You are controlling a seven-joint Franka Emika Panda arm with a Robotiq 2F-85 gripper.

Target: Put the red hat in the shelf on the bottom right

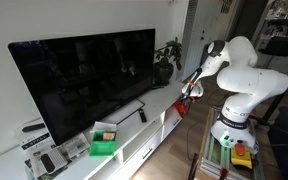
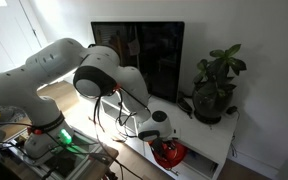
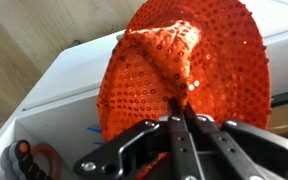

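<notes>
The red hat (image 3: 184, 60) is a sequined bright red soft hat that fills the wrist view. My gripper (image 3: 182, 108) is shut on a fold of it. In an exterior view the hat (image 2: 168, 153) hangs under the gripper (image 2: 156, 135) in front of the white TV cabinet (image 2: 209, 140), near its right end. In an exterior view the hat (image 1: 178, 103) is a small red spot at the gripper by the cabinet's far end. The dark shelf (image 2: 189, 168) opening lies just below and right of the hat.
A large black TV (image 1: 84, 75) stands on the cabinet top (image 1: 134, 125). A potted plant (image 2: 216, 88) sits at the cabinet's right end. A green box (image 1: 104, 140) and remotes lie near the other end. Wooden floor (image 3: 24, 50) lies beside the cabinet.
</notes>
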